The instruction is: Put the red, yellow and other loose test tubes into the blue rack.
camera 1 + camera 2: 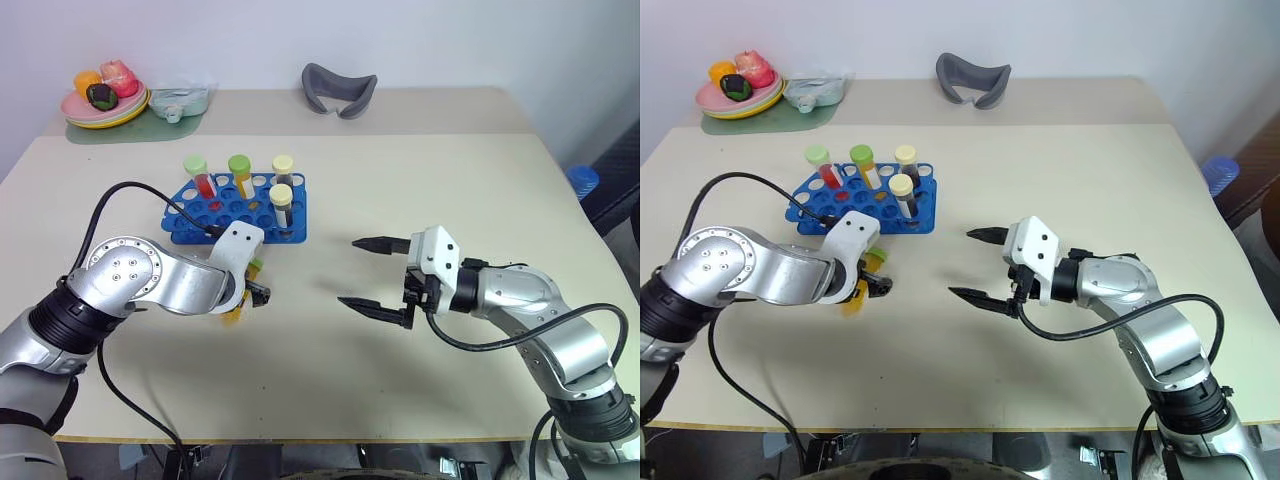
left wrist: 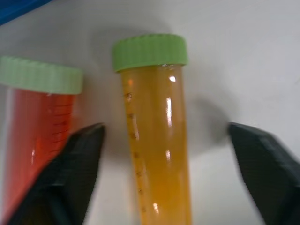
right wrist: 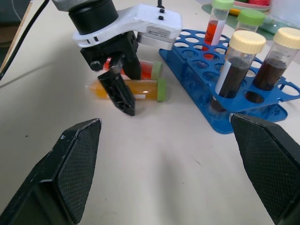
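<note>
Two loose test tubes lie side by side on the table just in front of the blue rack [image 1: 225,208]: a yellow tube [image 2: 157,140] and a red tube [image 2: 37,126], both with green caps. My left gripper [image 1: 256,291] points down over them, open, its fingers astride the yellow tube with a gap on each side; one finger [image 2: 77,164] sits between the two tubes. In the rack stand a red tube [image 1: 200,175], a yellow one [image 1: 240,172] and two dark tubes with cream caps [image 1: 281,203]. My right gripper [image 1: 348,271] hovers open to the right, holding nothing.
At the back left stand a plate of toy food [image 1: 105,100] on a green mat and a clear container [image 1: 180,100]. A grey curved object [image 1: 340,90] lies at the back centre. A blue-capped bottle [image 1: 583,180] stands beyond the table's right edge.
</note>
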Robot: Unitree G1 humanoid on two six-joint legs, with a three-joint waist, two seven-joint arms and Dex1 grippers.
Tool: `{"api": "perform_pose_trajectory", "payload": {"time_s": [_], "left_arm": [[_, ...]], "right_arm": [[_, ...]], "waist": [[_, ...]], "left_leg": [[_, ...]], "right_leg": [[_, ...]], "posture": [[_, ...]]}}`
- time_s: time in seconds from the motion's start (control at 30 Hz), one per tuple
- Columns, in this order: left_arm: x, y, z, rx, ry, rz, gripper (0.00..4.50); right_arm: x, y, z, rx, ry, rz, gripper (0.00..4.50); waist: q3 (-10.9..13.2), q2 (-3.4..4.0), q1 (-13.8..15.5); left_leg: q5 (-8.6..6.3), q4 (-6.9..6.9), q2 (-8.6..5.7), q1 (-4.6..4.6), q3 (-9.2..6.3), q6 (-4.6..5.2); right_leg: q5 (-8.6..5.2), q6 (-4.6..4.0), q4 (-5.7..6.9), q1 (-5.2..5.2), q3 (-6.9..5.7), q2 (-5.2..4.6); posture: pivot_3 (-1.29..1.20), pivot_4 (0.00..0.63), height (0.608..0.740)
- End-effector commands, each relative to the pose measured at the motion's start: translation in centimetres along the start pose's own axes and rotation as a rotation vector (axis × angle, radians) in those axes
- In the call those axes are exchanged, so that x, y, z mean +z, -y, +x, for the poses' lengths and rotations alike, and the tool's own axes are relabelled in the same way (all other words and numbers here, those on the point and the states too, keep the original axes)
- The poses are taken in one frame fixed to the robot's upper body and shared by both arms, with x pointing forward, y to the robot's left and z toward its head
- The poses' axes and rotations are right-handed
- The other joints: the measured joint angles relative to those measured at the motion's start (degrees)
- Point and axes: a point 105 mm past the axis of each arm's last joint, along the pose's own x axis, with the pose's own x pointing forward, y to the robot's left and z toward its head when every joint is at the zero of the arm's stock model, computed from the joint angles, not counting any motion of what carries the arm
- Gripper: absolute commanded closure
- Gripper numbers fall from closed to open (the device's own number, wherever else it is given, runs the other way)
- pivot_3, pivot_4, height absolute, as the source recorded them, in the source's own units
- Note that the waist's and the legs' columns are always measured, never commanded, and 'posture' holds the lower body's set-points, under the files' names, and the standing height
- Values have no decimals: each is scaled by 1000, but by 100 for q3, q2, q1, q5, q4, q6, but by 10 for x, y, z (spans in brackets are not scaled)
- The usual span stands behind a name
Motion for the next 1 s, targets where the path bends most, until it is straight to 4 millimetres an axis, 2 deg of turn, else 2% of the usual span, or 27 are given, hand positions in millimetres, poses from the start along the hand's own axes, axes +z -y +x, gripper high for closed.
{"api": "perform_pose_trajectory", "payload": {"time_s": [0.03,0.07,0.47,0.57,0.6,0.87,1.0], "left_arm": [[-2,-11,3,55,-8,-47,2173],[-2,-10,3,51,-8,-50,2644],[1,-14,2,78,-2,-59,2644],[2,-14,2,78,2,-55,3523],[2,-14,2,79,3,-54,3696],[1,-18,-3,88,15,-57,3697],[0,-25,-15,115,101,116,3697]], "right_arm": [[11,-5,1,13,34,-34,0],[11,-5,1,15,34,-34,0],[10,-7,3,21,36,-34,0],[11,-7,4,22,39,-36,0],[11,-6,4,21,40,-36,0],[11,-7,4,18,42,-38,0],[11,-6,4,13,41,-40,0]], "waist": [[0,0,-2],[0,0,-5],[0,0,-4],[0,0,-7],[0,0,-6],[0,0,-8],[1,0,-15]], "left_leg": [[0,0,0,0,0,-1],[1,0,0,1,0,-1],[0,0,0,1,0,-1],[0,0,0,1,0,-1],[0,0,0,1,0,-1],[1,0,0,1,0,-1],[1,-4,0,0,1,-2]], "right_leg": [[0,0,0,0,0,0],[0,0,1,0,0,1],[0,0,2,0,0,1],[0,0,2,0,0,1],[0,0,2,0,0,1],[0,0,2,-1,0,1],[0,0,1,-6,1,3]], "posture": [[0,150,740],[0,150,740],[0,150,740],[0,150,740],[0,150,740],[0,150,740],[0,150,740]]}}
